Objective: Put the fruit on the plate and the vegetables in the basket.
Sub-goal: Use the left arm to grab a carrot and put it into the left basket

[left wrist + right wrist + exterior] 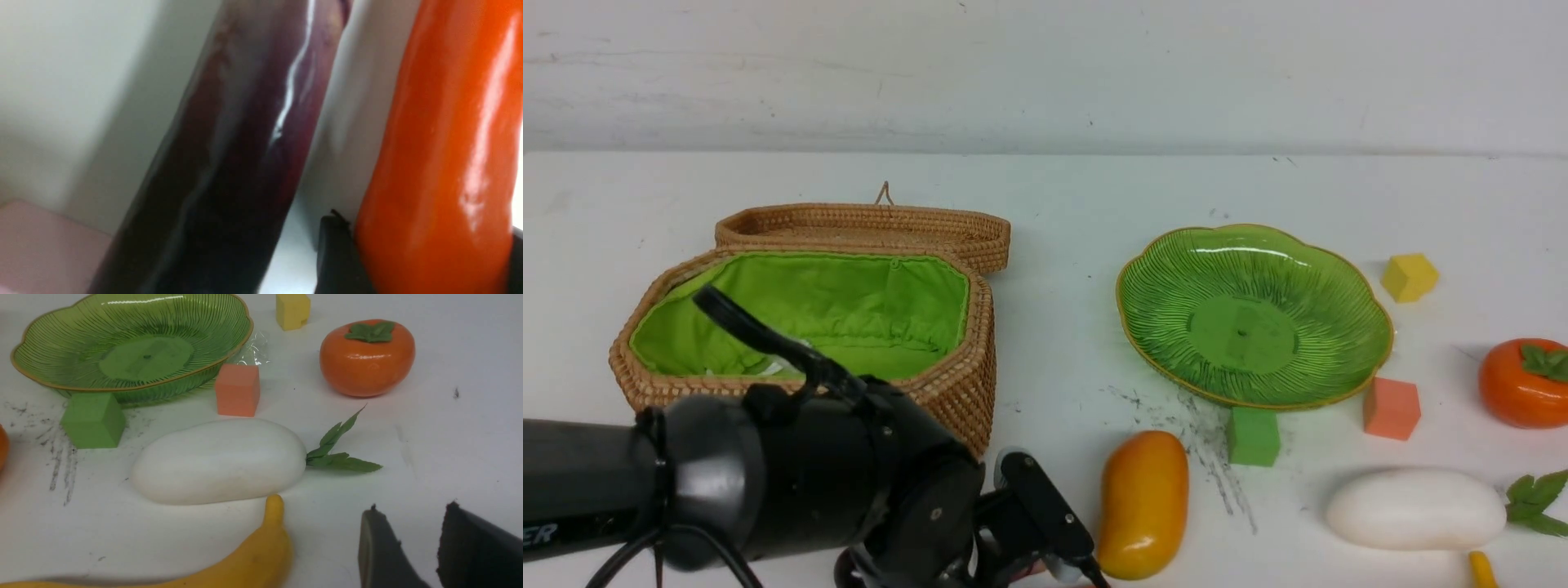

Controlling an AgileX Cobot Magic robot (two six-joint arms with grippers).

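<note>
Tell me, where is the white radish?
In the front view the white radish lies at the near right, just nearer than the green plate and orange cube, with the banana tip close by.

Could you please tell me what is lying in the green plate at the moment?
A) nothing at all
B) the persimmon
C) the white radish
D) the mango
A: the plate shows only its bare ribbed surface in the front and right wrist views, while the mango, persimmon and radish all lie on the table beside it.
</note>
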